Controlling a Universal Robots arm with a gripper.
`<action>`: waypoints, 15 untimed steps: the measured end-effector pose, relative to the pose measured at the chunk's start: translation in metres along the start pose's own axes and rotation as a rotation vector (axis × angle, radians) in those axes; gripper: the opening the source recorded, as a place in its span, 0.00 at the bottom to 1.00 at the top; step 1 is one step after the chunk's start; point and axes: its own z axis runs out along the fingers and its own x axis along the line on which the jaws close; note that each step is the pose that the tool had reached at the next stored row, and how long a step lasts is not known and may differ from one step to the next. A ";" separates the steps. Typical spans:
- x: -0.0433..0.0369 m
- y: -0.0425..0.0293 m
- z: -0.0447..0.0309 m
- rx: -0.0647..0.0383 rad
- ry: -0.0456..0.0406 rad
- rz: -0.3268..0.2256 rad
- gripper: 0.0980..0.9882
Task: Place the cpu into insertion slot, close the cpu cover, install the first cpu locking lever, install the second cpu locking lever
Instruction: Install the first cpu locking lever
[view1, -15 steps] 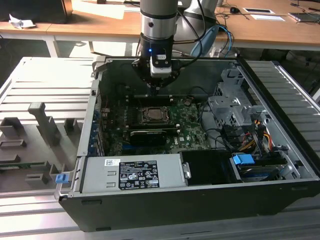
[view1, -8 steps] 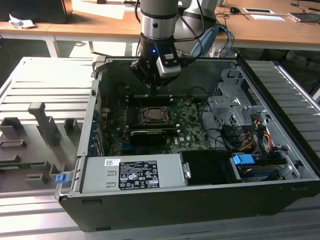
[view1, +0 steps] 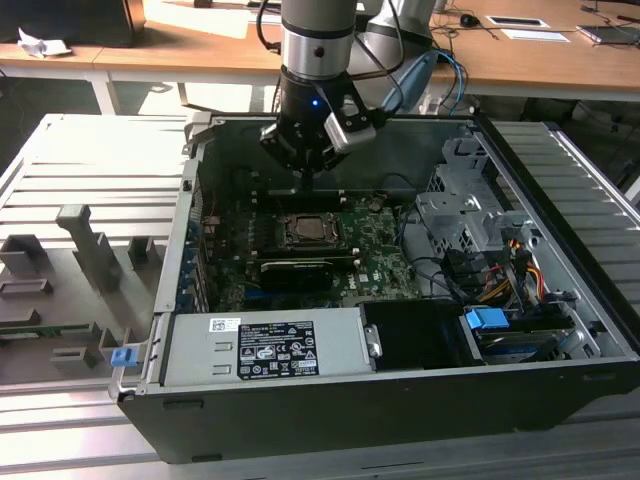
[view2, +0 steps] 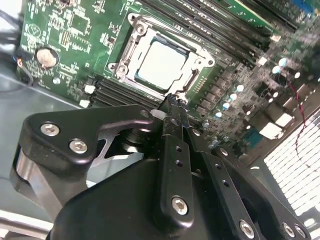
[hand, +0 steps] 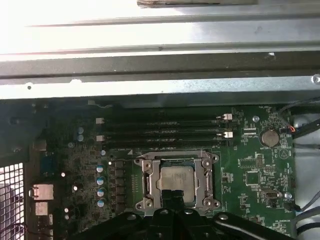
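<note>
The gripper (view2: 171, 102) has its fingers pressed together into one narrow black tip, pinching nothing. In the second wrist view that tip sits right at the edge of the cover (view2: 192, 75), at or just above the metal rim; whether it touches cannot be told. In the exterior view the gripper (view1: 306, 180) hangs inside the open case (view1: 560, 250), above the far edge of the slot (view1: 312, 231), under the arm (view1: 318, 40) that comes down from above.

The cpu (view2: 161, 64) lies flat in the slot (view2: 131, 49), its pale silvery face up. The cover lies closed over it, its frame ringing the chip and leaving the middle showing through the cut-out. In the first wrist view the cpu (hand: 176, 181) and cover (hand: 204, 175) sit just beyond the gripper tip (hand: 170, 196), with the slot (hand: 145, 182) set in the green board (hand: 250, 175).

Past the slot run long black memory slots (hand: 162, 131), and a round coin cell (hand: 270, 137) sits off to one side of the board. In the exterior view a grey labelled box (view1: 265, 348) fills the near side of the case, with a bundle of cables (view1: 520, 265) toward the exterior view's right. The case rests on a slatted metal desk (view1: 90, 160); a grey fixture (view1: 85, 240) stands on it at the exterior view's left.
</note>
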 end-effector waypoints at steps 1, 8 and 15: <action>0.0000 0.0000 0.0000 0.000 0.0001 -0.014 0.01; 0.0110 -0.0001 0.0020 0.000 -0.0019 -0.059 0.01; 0.0312 -0.0003 0.0040 0.000 -0.0017 -0.061 0.01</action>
